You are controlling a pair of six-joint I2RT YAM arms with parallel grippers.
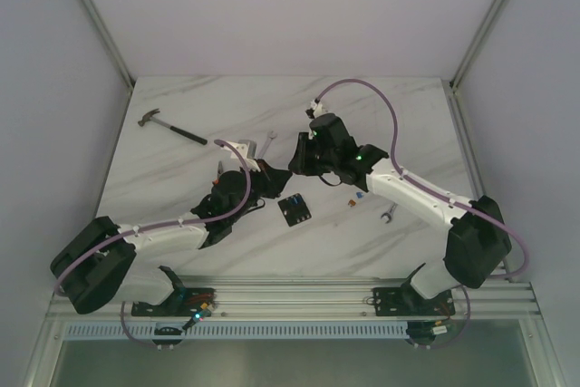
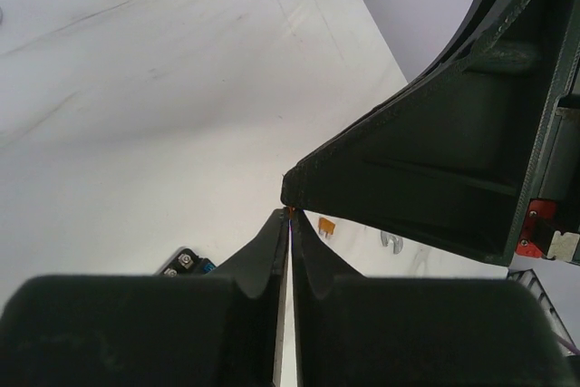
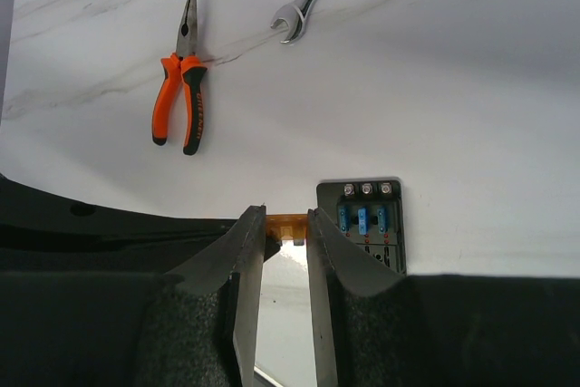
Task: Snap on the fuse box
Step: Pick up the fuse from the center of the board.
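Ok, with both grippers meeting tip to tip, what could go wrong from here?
1. The right gripper pinches the amber fuse across its width, while the left gripper, nearly shut, shows only an orange speck at its tips. So slim a hold could let the fuse slip or flick away in a handover.
2. The fuse box lies unheld; pressing a fuse in could shove it sideways.
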